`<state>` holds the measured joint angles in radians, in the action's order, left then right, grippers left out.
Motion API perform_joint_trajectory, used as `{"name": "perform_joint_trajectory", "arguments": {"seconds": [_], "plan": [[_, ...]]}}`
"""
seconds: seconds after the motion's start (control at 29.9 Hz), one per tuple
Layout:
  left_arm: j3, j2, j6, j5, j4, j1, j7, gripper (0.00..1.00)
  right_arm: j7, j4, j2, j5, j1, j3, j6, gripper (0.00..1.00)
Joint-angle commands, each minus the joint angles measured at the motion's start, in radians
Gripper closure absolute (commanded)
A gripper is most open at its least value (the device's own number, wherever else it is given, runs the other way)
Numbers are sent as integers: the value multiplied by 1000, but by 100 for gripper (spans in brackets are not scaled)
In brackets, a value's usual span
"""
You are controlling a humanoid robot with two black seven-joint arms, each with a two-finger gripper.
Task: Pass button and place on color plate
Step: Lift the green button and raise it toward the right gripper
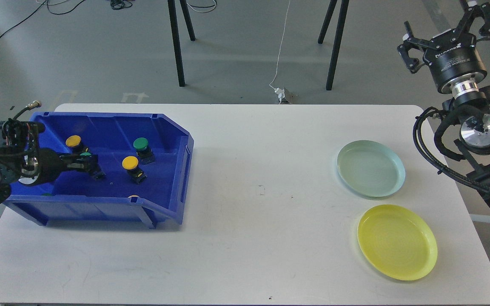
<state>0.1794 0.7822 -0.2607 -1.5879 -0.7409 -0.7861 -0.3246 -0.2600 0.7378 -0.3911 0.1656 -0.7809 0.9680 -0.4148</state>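
A blue bin (184, 170) on the table's left holds two yellow buttons (74, 141) (130, 162) and a green button (141, 143). My left gripper (86, 164) reaches into the bin from the left and is shut on another green button (85, 154), whose black base hangs below the fingers, a little above the bin floor. A pale green plate (371, 168) and a yellow plate (397, 242) lie on the table's right. My right gripper (444, 34) is raised beyond the table's far right corner, open and empty.
The white table (253, 221) stretches between the bin and the plates. Black stand legs (177, 46) and a white cable (280, 55) are on the floor behind. A small orange edge (133, 196) shows at the bin's front wall.
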Motion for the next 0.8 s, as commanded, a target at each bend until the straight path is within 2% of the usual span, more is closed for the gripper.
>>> {"name": "perform_joint_trajectory", "arguments": {"seconds": [0.0,0.13,0.33,0.47,0.57,0.67,0.77], "plan": [[5,63,-2,-1,-58,-5,-1,66,1,0,0,0,0,0,1,0],[9,158,-3,0,-159,-10,-2,66,1,0,-3,0,0,0,-1,1],[23,347,-9,3,-432,-93,4,66,4,3,-3,0,2,-2,-5,0],[93,414,-22,60,-607,-130,6,66,4,18,-5,0,2,-2,-7,1],[184,391,-26,130,-652,-151,6,67,4,34,-15,-1,0,-2,-7,0],[265,284,-26,274,-638,-160,2,67,8,46,-57,-12,2,-11,-5,1],[308,154,-14,440,-586,-159,10,67,13,138,-113,-72,2,-109,13,1]]}}
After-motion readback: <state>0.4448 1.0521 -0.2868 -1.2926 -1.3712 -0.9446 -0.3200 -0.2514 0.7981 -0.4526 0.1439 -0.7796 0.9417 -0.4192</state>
